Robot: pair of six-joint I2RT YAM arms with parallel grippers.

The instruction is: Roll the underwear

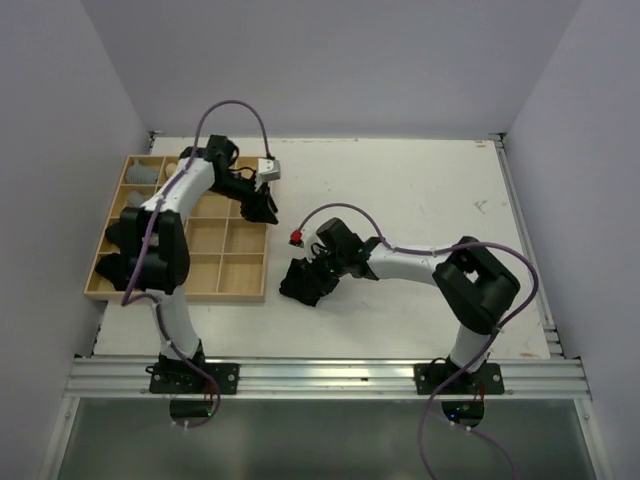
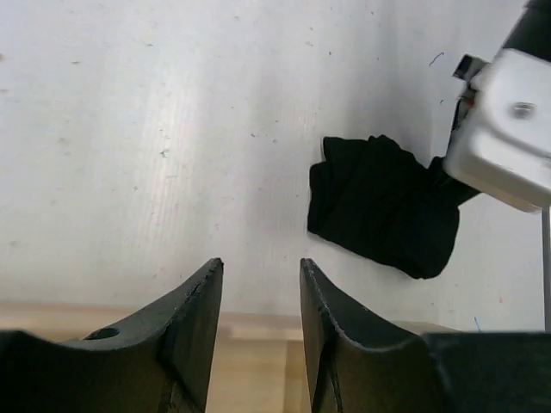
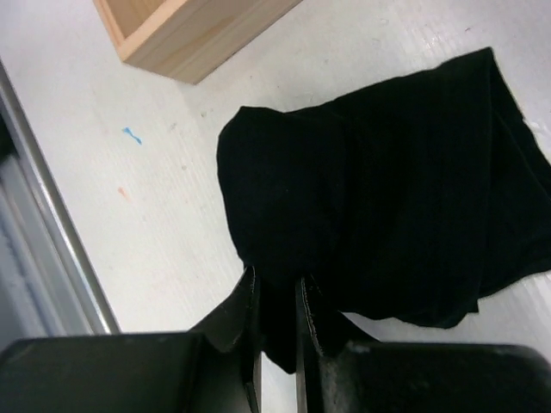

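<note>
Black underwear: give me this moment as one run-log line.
black underwear: crumpled on table | right end effector: pinching its edge | left end effector: open, empty, by wooden tray

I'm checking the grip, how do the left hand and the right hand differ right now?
The left hand is open and empty; the right hand is nearly closed, pinching the edge of the black underwear. The left hand is by the wooden tray's edge; the right hand is over the open table. Both are black.
</note>
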